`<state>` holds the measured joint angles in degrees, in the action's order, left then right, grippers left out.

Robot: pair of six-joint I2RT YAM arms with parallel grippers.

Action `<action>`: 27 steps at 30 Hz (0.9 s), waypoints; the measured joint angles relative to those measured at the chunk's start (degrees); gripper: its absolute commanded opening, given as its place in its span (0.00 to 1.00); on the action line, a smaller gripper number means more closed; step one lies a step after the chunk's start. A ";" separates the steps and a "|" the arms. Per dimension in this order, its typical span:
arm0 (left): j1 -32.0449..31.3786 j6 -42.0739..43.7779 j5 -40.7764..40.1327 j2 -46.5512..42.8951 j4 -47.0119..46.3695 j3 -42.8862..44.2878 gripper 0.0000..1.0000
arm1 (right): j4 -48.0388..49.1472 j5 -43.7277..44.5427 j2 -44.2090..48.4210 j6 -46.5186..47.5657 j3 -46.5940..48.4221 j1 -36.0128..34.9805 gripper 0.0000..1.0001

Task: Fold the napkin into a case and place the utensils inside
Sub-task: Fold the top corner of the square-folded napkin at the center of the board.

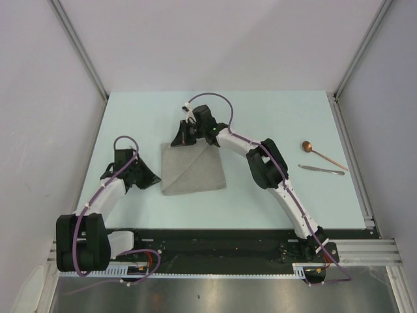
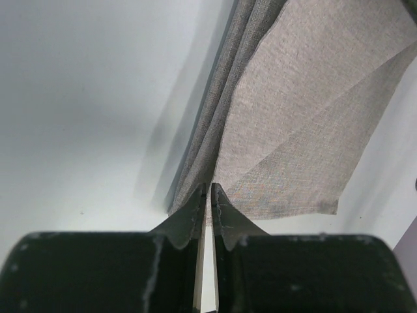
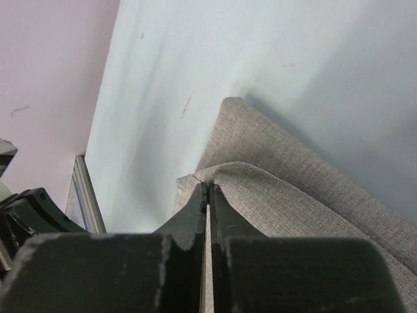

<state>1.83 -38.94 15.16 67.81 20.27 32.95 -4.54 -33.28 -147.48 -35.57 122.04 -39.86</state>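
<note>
The grey-beige napkin [image 1: 195, 171] lies partly folded in the middle of the pale table, with a diagonal crease across it. My left gripper [image 1: 159, 180] is at its left edge. In the left wrist view the jaws [image 2: 208, 190] are shut on nothing beside the folded edge of the napkin [image 2: 306, 117]. My right gripper [image 1: 184, 143] is at the far edge, and its jaws [image 3: 208, 187] are shut on a raised fold of the napkin [image 3: 306, 208]. The utensils lie apart at the right: a copper spoon [image 1: 324, 155] and a thin silvery piece [image 1: 321, 169].
A metal rail [image 1: 352, 163] runs along the table's right side, with white walls around it. The black base bar [image 1: 215, 241] crosses the near edge. Part of the left arm [image 3: 26, 215] shows at the lower left of the right wrist view.
</note>
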 measured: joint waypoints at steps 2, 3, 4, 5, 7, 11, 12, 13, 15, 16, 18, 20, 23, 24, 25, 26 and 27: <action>0.11 0.00 0.04 0.02 -0.04 -0.07 0.11 | -0.28 -0.11 -0.61 0.00 1.75 0.00 0.00; 0.15 0.02 0.15 0.04 -0.07 -0.13 0.10 | -0.37 -0.22 -0.94 0.00 2.60 0.00 0.00; 0.17 0.04 0.28 0.17 -0.07 -0.17 0.10 | -0.39 -0.24 -1.14 0.00 3.23 0.00 0.00; 0.20 0.07 0.39 0.48 -0.13 -0.20 0.10 | -0.52 -0.31 -1.29 0.02 3.72 0.00 0.00; 0.20 0.17 0.68 1.42 -0.42 -0.22 0.09 | -0.76 -0.57 -1.38 0.02 4.13 0.00 0.00; 0.22 0.37 1.20 2.49 -0.39 -0.39 0.08 | -1.16 -0.85 -1.38 0.20 4.07 0.02 0.00; 0.24 0.35 1.25 2.40 -0.44 -0.39 0.08 | -0.90 -0.94 -1.38 0.22 3.76 0.07 0.00; 0.24 0.35 1.25 2.25 -0.42 -0.39 0.08 | -0.70 -1.11 -1.33 0.24 3.37 0.09 0.00; 0.24 0.35 1.07 1.31 0.07 -0.39 0.06 | 0.17 -1.38 -1.05 0.26 1.31 0.17 0.00; 0.24 0.35 0.76 0.50 0.39 -0.39 0.05 | 0.39 -1.49 -0.90 0.26 0.13 0.22 0.00; 0.24 0.28 -0.09 -1.51 1.07 -0.39 0.04 | 0.52 -1.62 -0.61 0.28 -2.29 0.24 0.00; 0.28 0.20 -0.57 -3.02 1.42 -0.39 0.00 | 0.48 -1.70 -0.57 0.28 -4.02 0.24 0.00; 0.33 -0.09 -0.98 -2.67 1.38 -0.39 0.00 | 0.57 -1.70 -0.24 0.28 -5.75 0.24 0.00; 0.35 -0.04 -0.87 -1.73 1.25 -0.39 0.00 | 0.57 -1.70 -0.02 0.26 -6.19 0.24 0.00; 0.35 -0.07 -0.63 -0.70 1.11 -0.39 0.00 | 0.61 -1.70 0.20 0.26 -6.40 0.24 0.00; 0.35 -0.04 -0.04 0.44 1.01 -0.39 0.00 | 0.63 -1.70 0.39 0.24 -6.51 0.24 0.00; 0.35 -0.04 0.50 1.22 0.74 -0.52 0.00 | 0.70 -1.70 0.63 0.22 -6.54 0.24 0.00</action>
<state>2.17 -38.98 15.66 69.04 21.02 32.42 -3.84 -34.98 -146.85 -35.35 115.50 -39.62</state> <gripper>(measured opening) 0.005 0.010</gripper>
